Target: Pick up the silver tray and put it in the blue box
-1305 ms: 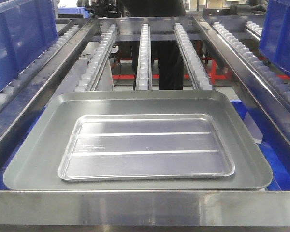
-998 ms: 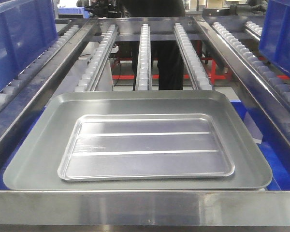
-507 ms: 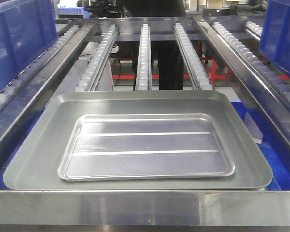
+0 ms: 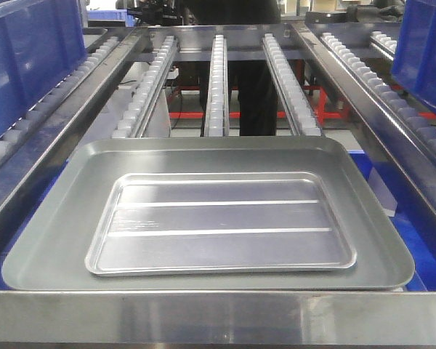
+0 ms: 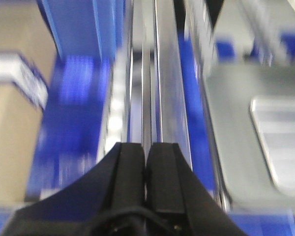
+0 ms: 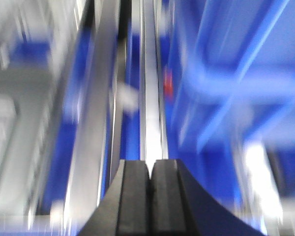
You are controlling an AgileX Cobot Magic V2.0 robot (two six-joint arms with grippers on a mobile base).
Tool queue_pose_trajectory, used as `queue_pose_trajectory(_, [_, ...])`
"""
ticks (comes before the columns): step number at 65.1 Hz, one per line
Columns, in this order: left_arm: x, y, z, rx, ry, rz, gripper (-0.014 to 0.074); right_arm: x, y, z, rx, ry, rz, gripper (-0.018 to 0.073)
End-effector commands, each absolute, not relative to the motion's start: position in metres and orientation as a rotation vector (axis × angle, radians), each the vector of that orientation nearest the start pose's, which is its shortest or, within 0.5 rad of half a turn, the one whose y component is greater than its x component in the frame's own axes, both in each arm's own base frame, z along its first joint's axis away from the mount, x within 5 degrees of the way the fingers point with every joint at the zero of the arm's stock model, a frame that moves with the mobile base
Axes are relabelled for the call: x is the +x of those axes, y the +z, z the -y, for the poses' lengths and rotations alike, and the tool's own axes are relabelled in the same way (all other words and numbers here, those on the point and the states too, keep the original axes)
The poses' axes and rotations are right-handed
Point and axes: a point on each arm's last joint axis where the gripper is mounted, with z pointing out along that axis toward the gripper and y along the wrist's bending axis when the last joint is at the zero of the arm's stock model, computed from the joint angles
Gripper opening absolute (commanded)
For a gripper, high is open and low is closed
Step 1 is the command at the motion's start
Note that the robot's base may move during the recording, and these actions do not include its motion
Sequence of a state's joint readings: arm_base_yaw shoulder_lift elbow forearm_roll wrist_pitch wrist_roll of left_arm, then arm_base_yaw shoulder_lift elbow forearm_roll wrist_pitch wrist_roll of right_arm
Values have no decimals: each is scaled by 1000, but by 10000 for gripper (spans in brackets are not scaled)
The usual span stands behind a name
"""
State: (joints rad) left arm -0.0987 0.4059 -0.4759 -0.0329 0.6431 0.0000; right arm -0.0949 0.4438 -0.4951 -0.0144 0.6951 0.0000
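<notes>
The left gripper (image 5: 146,169) has its two black fingers pressed together with nothing between them. It hangs over a steel rail (image 5: 162,73) at the left side, and the silver tray (image 5: 280,142) shows to its right, well apart from it. The right gripper (image 6: 151,179) is closed and empty in the same way. It is over the rail on the right side, with a blue box (image 6: 236,73) just to its right (both wrist pictures are very blurred, so finer detail I cannot tell).

In the front view no arm appears. The silver tray (image 4: 219,225) lies flat in the middle of the larger grey tray (image 4: 51,240), its two ridges running left to right. The grey tray sits just behind the near steel bar (image 4: 218,316), with the roller tracks (image 4: 216,80) leading away to the far side. A blue box (image 4: 425,43) stands at the far right and a second blue crate (image 4: 29,65) at the left; which one is the goal I cannot say.

I judge the task is at its beginning. The grippers flank the tray because it is wide and shallow, so probably each must open and take one short rim.
</notes>
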Motion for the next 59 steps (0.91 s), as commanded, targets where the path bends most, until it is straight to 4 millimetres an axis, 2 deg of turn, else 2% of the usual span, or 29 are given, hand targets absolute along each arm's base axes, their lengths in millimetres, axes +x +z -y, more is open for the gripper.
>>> queue_pose_trajectory(1, [102, 298, 14, 78, -130, -2192, -9, 103, 293, 11, 99, -68, -2267, 50])
queue_pose_trajectory(9, [125, 281, 19, 59, -175, -2386, -9, 120, 278, 12, 105, -62, -2425, 50])
queue_pose_trajectory(19, [147, 257, 27, 6, -261, -2592, -9, 129, 273, 13, 109, -53, -2433, 50])
queue_pose_trajectory(34, [174, 227, 37, -124, -395, -2752, -9, 134, 276, 8, 151, 34, -2371, 50])
queue_pose_trajectory(41, [182, 216, 39, -162, -416, -2803, -9, 140, 265, 4, 200, 122, -2478, 50])
queue_pose_trajectory(50, [191, 216, 40, -175, -417, -2770, -9, 157, 245, 0, 284, 239, -2618, 51])
queue_pose_trajectory(59, [200, 231, 41, -163, -420, -2693, -6, 175, 235, 2, 312, 235, -2609, 57])
